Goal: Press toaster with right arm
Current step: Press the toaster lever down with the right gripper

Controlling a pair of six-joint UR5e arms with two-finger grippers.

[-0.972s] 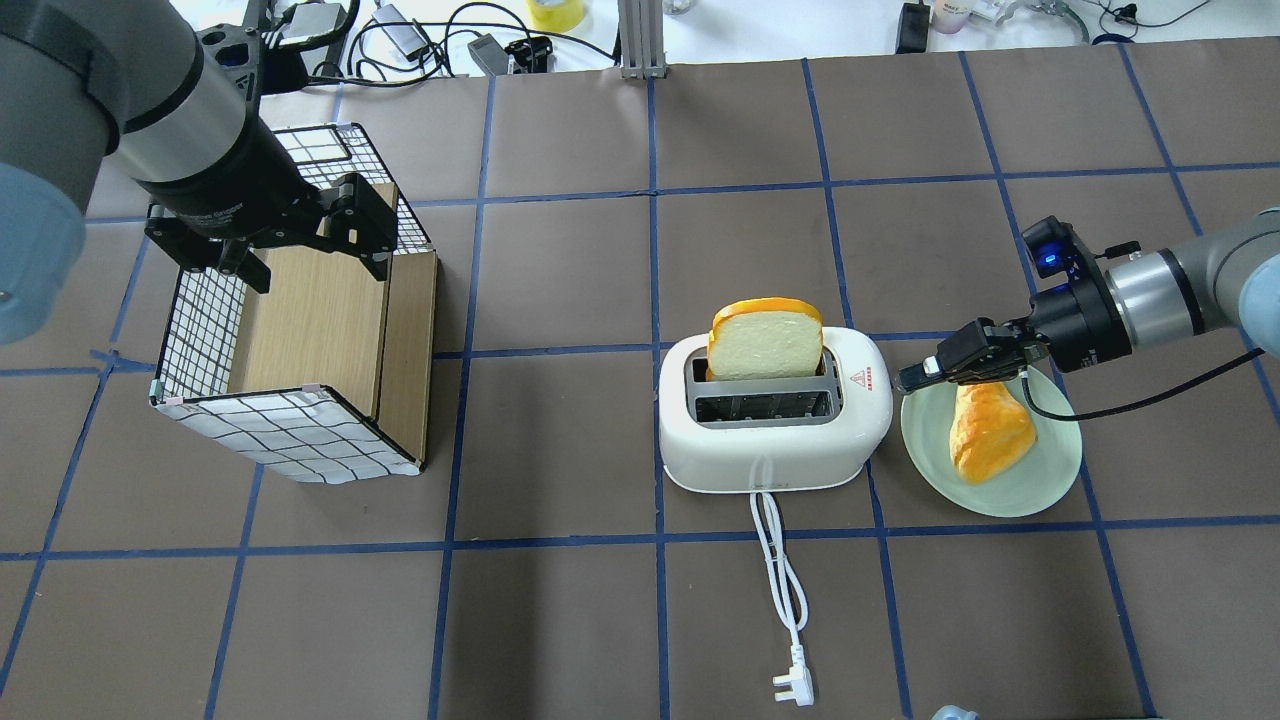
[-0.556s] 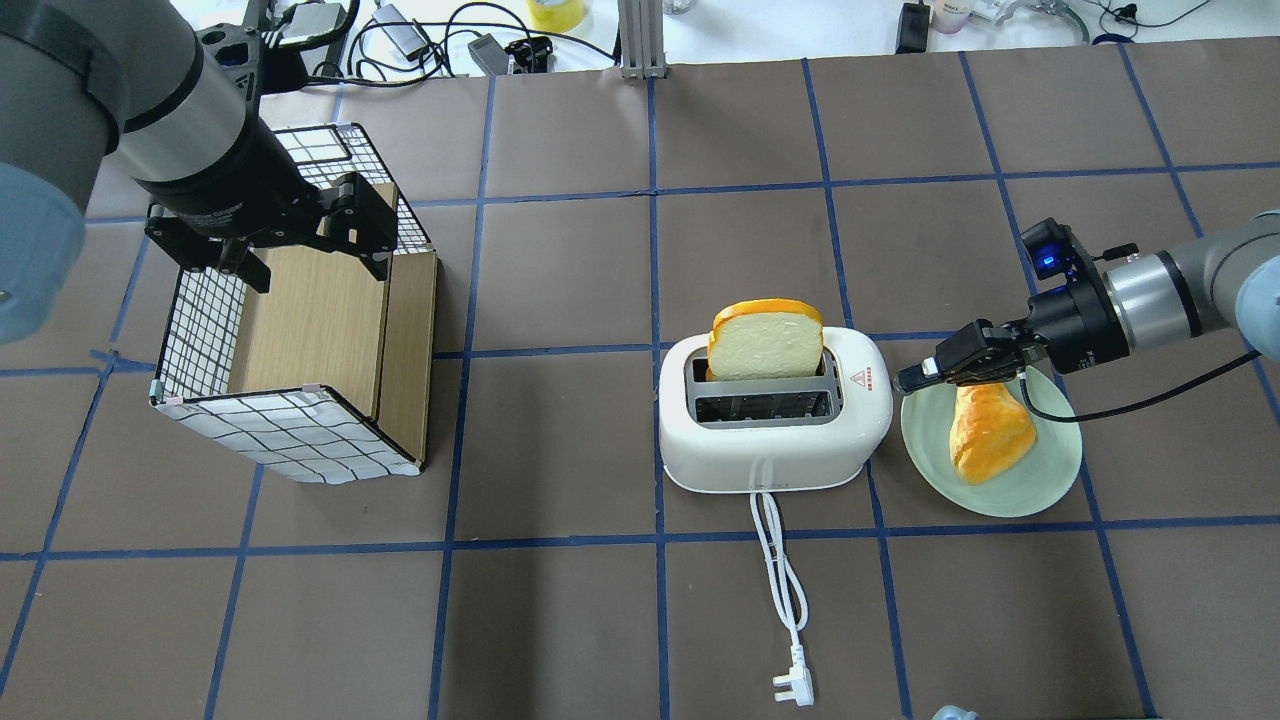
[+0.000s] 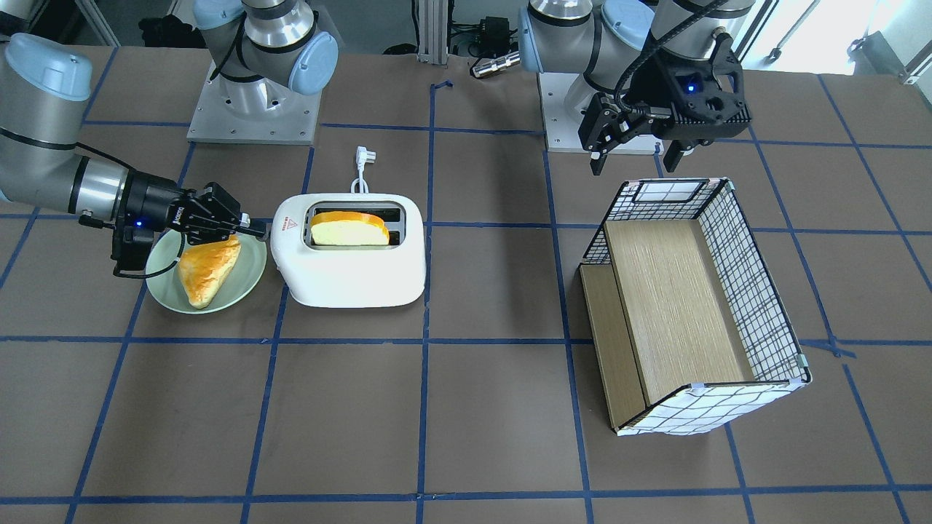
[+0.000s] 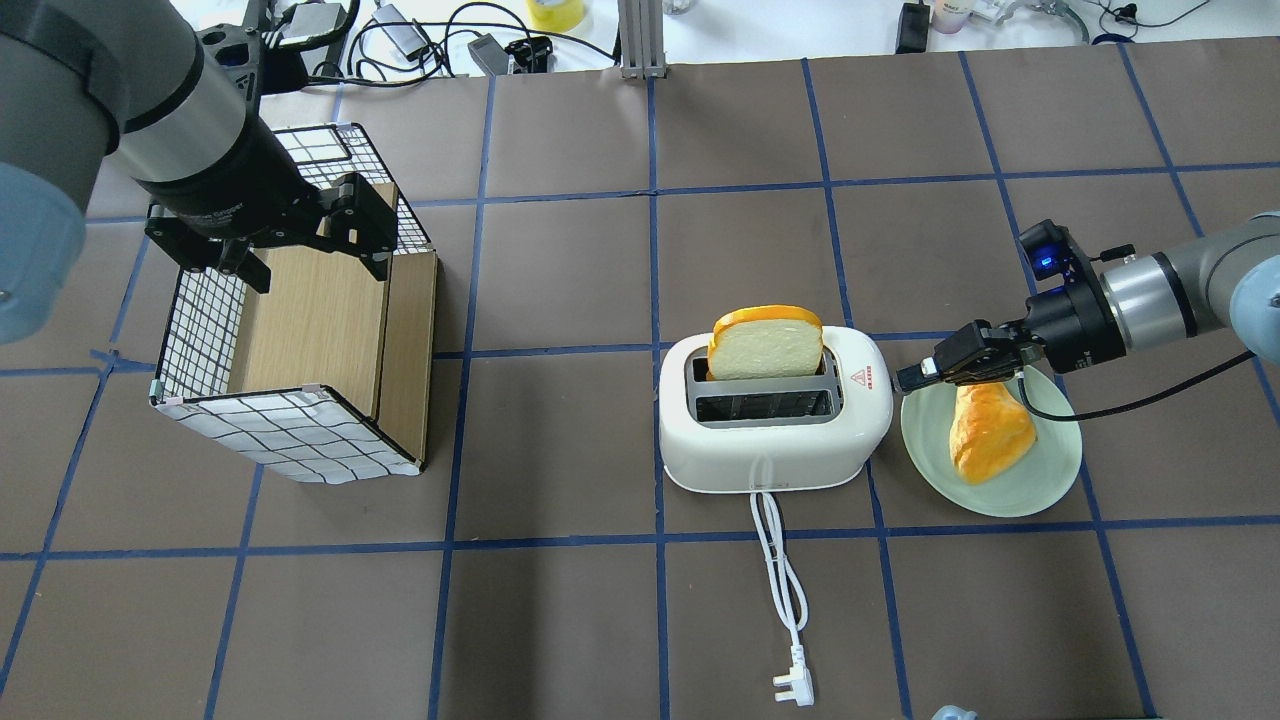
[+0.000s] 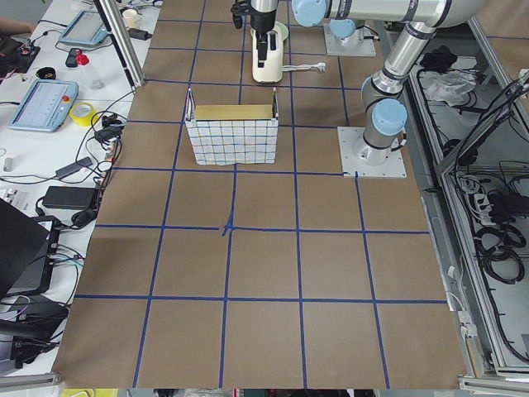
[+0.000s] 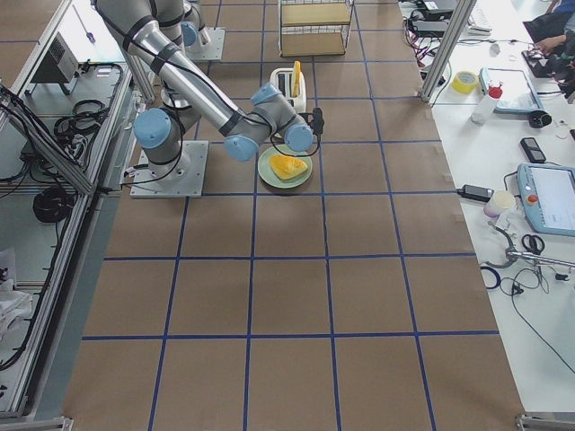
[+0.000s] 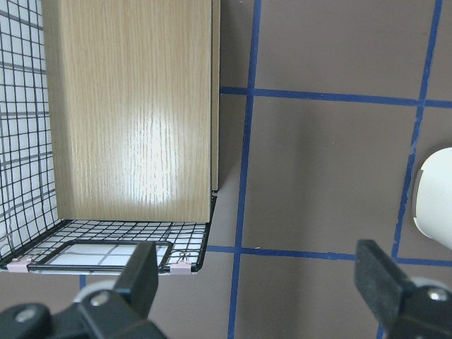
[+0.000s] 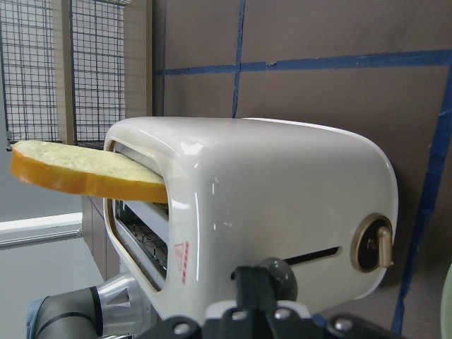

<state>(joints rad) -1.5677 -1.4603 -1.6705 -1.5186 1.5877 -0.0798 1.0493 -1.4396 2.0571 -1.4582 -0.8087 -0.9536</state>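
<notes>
While my left gripper (image 4: pixel 312 262) hangs with its fingers spread wide and nothing between them, the brown table (image 4: pixel 560 600) with its blue grid lines stretches beneath both my arms. Biggest on it is the checkered wire-and-wood box (image 4: pixel 300 440), open at the top, directly under that left gripper. Near the table's middle stands the white toaster (image 4: pixel 770 445), upright with its slots facing up, well apart from the box. Just beside it, on my right, sits a pale green plate (image 4: pixel 1045 480). A slice of bread (image 4: pixel 765 345) sticks up out of the slot farther from me. A golden pastry (image 4: pixel 985 425) lies on the plate. The toaster's white cord (image 4: pixel 785 580) runs toward me and ends in a plug (image 4: pixel 795 688). My right gripper (image 4: pixel 908 377) reaches low over the plate's rim, fingers pinched together on nothing. Its tips are at the toaster's end wall, right against the grey lever knob (image 8: pixel 277 272) in its slot.
</notes>
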